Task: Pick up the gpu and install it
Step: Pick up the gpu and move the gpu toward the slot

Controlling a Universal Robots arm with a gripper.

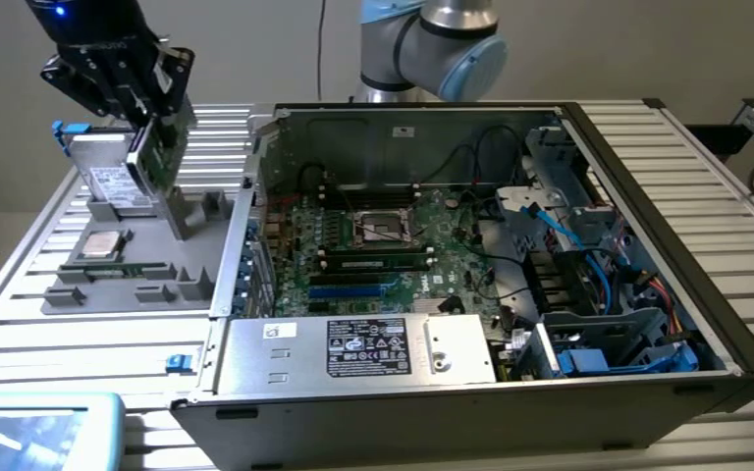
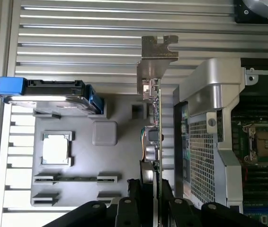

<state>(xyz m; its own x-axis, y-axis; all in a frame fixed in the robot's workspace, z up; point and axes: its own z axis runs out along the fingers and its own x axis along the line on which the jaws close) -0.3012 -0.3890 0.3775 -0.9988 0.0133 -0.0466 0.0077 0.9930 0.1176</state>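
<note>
We grip the gpu point(image 1: 157, 157) over the grey tray point(image 1: 102, 294).
Exterior view: our gripper point(image 1: 141, 98) holds it upright, to the exterior view's left of the open case point(image 1: 639, 412). Wrist view: our jaws are pinched shut on the gpu point(image 2: 158, 123), with its silver bracket point(image 2: 155, 61) at the far end.

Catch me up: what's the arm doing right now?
The arm's tool is shut on the gpu, holding it over the grey parts tray, to the exterior view's left of the open PC case. A hard drive and a processor sit in the tray. The card is not yet in the motherboard.
</note>
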